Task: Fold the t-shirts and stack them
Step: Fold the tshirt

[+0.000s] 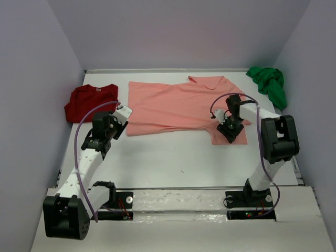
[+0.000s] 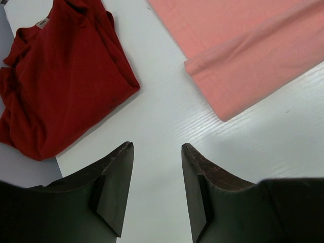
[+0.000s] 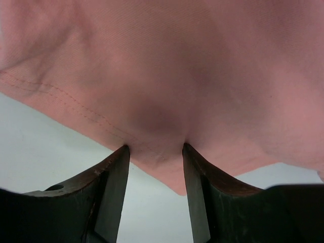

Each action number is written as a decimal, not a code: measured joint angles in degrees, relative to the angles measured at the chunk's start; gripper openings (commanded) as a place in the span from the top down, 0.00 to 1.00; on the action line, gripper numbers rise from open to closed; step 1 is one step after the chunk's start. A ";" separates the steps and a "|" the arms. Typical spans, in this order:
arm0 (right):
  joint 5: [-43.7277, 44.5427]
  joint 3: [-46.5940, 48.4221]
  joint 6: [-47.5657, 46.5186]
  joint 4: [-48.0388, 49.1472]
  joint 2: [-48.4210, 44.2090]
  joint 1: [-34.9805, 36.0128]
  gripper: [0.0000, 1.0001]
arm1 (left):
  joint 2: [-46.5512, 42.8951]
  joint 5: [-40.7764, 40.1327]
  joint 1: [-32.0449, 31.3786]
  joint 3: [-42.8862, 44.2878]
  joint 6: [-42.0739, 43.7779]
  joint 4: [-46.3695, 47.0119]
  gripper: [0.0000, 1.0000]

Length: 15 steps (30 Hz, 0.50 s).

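Observation:
The salmon-pink t-shirt (image 1: 176,107) lies spread flat across the back middle of the table. Left of it sits the dark red t-shirt (image 1: 90,102), bunched, and the bright green t-shirt (image 1: 269,84) is crumpled in the back right corner. My left gripper (image 2: 157,146) hangs open above bare table, between the dark red shirt (image 2: 61,76) and the pink shirt's hem corner (image 2: 243,66), touching neither. My right gripper (image 3: 156,147) is open, its fingertips (image 3: 124,150) pressed onto a corner of the pink cloth (image 3: 167,76), which lies across the gap unclamped. In the top view that gripper (image 1: 229,133) is over the shirt's near right sleeve.
Grey walls enclose the white table (image 1: 173,157) on the left, back and right. The green shirt hangs partly over the right table edge. Both arm bases (image 1: 178,202) stand on the near edge.

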 measured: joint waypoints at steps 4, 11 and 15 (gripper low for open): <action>0.39 0.07 0.02 0.15 0.61 0.00 0.51 | 0.00 -0.02 0.00 0.00 0.00 0.02 0.45; 0.37 -0.04 0.52 0.31 0.63 0.00 0.83 | -0.07 0.02 0.00 0.00 0.26 0.04 0.45; 0.37 -0.02 1.09 0.20 0.72 0.00 0.86 | -0.07 0.07 0.00 0.00 0.42 0.04 0.44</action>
